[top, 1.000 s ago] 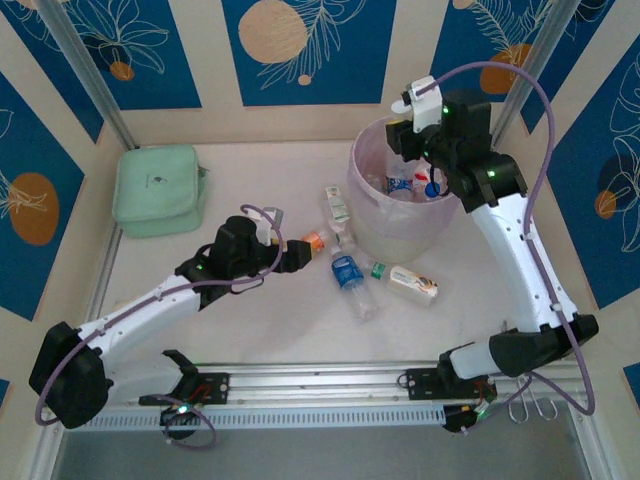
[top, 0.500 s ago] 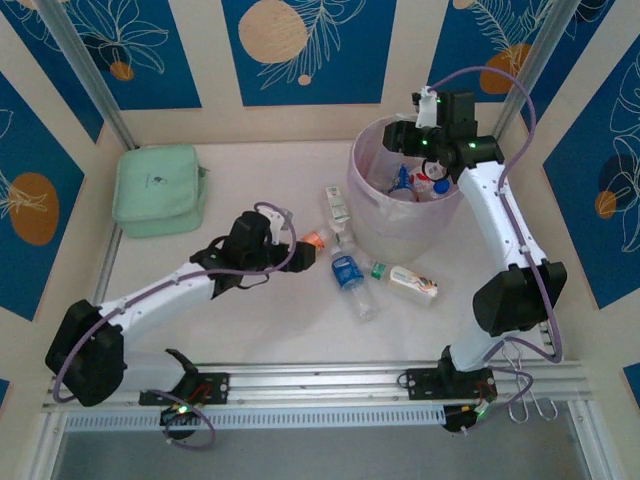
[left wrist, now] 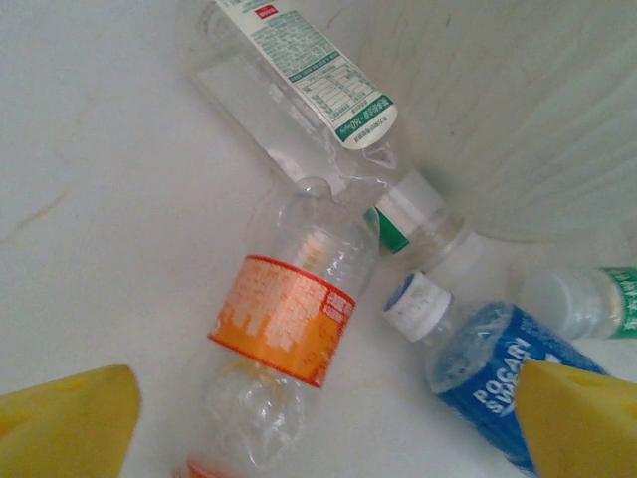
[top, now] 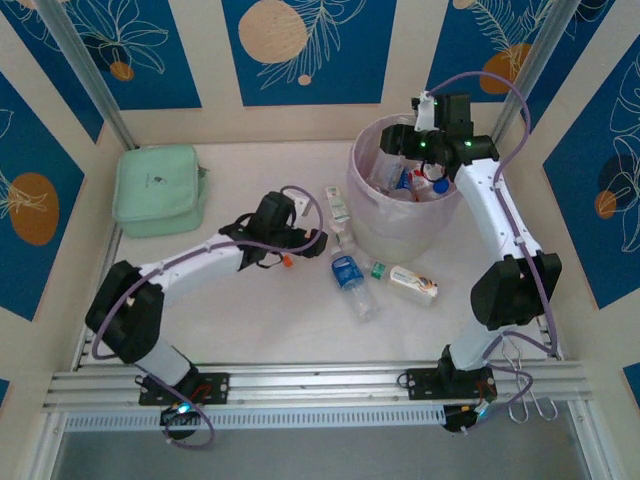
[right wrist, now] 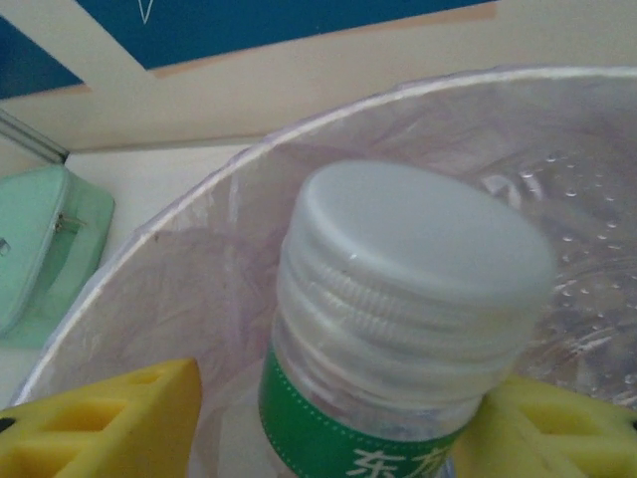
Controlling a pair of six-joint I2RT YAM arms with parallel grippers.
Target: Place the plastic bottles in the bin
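Plastic bottles (top: 410, 185) partly binned: several, count unclear, heaped inside the bin (top: 388, 240) at 1 o'clock on the desk (top: 250, 330). One more about to join them: a white-capped, green-labelled bottle (right wrist: 398, 299), upright between the pads of the right gripper (right wrist: 328, 438), above the rim and within the bin's circle. Right gripper parted, with a strip of bin wall showing between the 9 o'clock pad and the bottle's neck. Looks like a release rather than a hold.

Leaves four on the desk, clustered from 9 to 6 o'clock of the bin:
- green-and-white-labelled bottle (top: 338, 208) at 9 o'clock, just beside the wall
- orange-labelled bottle (left wrist: 284, 319) at 8 o'clock
- blue Pocari Sweat bottle (top: 348, 272) at 7 o'clock
- white-labelled, white-capped bottle (top: 408, 284) at 6 o'clock

Left gripper (left wrist: 323, 428) spread wide and clamped on nothing, straddling the cap end of the orange-labelled bottle with bare desk on either side. Probably the next pick.

By the look of the heap, more in than out; unfinished until those four are cleared.

All clear, thin-walled and empty. Orange-labelled one crumpled near its shoulder, its base against the green-and-white one. Blue one white-capped, squashed toward its far end. Likely light, slippery and ready to roll or buckle under a squeeze.
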